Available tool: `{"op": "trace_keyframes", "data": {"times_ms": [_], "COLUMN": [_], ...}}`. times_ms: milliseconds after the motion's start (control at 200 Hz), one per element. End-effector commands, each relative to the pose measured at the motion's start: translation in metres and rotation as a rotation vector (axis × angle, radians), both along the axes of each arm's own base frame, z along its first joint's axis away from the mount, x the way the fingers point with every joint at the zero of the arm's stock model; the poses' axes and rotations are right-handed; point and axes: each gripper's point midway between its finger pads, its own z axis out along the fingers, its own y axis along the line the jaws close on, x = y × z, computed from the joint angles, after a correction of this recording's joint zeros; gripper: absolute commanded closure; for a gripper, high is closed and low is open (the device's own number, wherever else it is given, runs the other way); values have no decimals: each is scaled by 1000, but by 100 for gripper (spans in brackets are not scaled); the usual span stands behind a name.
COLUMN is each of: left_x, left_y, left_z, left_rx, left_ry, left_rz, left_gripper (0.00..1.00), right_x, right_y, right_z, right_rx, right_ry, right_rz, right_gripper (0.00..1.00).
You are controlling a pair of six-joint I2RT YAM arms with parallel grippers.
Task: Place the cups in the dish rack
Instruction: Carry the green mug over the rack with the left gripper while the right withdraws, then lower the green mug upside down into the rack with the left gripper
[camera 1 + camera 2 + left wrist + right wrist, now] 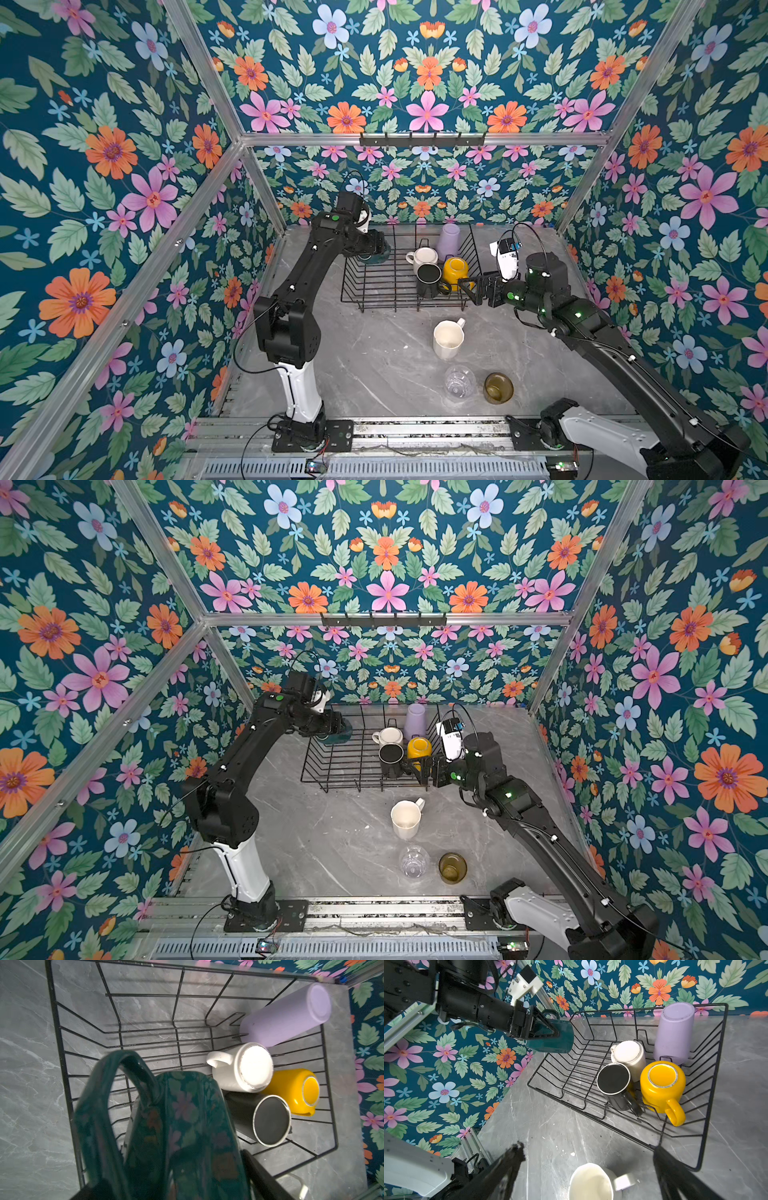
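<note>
Four cups (pixel 429 276) in our dish rack (pixel 374 284), left end effector (pixel 549 1031) holding dark green mug (pixel 558 1044), right end effector (pixel 587 1148) wide

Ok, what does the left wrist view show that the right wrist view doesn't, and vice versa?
Left wrist only: the dark green mug close up, its handle loop filling the foreground over the dish rack's wires.
Right wrist only: the left gripper from outside, clamped on that mug by the rack's edge; the right gripper open and empty; the cream mug's open mouth on the table.
Both: the lilac tumbler, white mug, black mug and yellow mug, all bottom-up in the rack.
</note>
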Motion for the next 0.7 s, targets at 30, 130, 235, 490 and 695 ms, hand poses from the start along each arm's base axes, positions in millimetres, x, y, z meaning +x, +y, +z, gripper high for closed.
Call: {"op": "trace_keyframes", "data": {"times_ms": [30, 130, 235, 490, 695], "left_x": [12, 22, 33, 48, 55], "left_y": [2, -1, -1, 7, 14], "left_z": [-9, -21, -31, -61, -79], "left_rx": [43, 50, 72, 132, 155], "left_ry": [17, 41, 58, 103, 126], "left_rz": [-3, -4, 5, 34, 58], "left_gripper": [100, 100, 100, 100, 100], "right_x": [-3, -5, -8, -12, -13], "right_y": [-2, -3, -3, -2, -2], "right_z": [-2, -8, -11, -22, -28], "right_rx": [-4, -3, 3, 8, 15], "right_ry": [-14, -1, 3, 27, 41], "right_rz": [-1, 0, 2, 11, 12], "right_gripper": [1, 1, 1, 1, 1]}}
